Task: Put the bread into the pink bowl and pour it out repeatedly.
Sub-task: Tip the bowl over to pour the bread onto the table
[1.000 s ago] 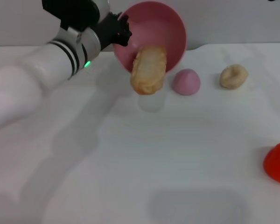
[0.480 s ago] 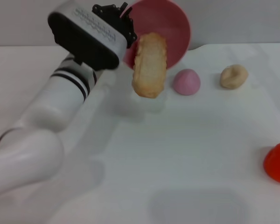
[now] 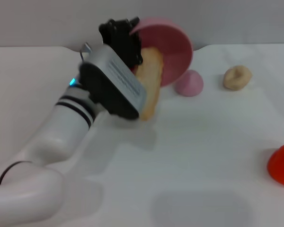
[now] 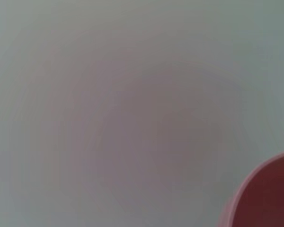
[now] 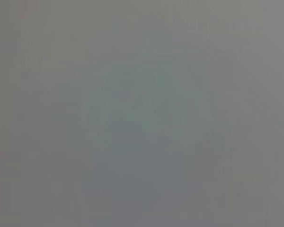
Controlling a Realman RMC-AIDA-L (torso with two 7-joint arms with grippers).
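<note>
Bread [image 3: 150, 85] is sliding out of the tipped pink bowl [image 3: 173, 49], upper centre of the head view, and that is the relation to watch. Its long axis runs steeply down toward the white table [image 3: 189, 161]; the upper end is inside the bowl's mouth, while the lower end hangs in the air well above the table.

Furthest left, the left arm's white forearm rises from the lower left corner. Its grey wrist block sits in front of the loaf and hides part of it. Above the block, the left gripper [image 3: 128, 40] is clamped on the bowl's near rim, holding the bowl high with its opening turned toward the camera — the pour looks nearly done, and the loaf should drop free just beside the wrist.

Right of the bowl, a small pink dome [image 3: 189, 83] rests near the loaf's likely landing spot. Further right lies a beige knotted bun [image 3: 237, 77], well apart. A red object [image 3: 281, 165] sits at the right edge.

No right gripper shows — its wrist view is blank grey.
</note>
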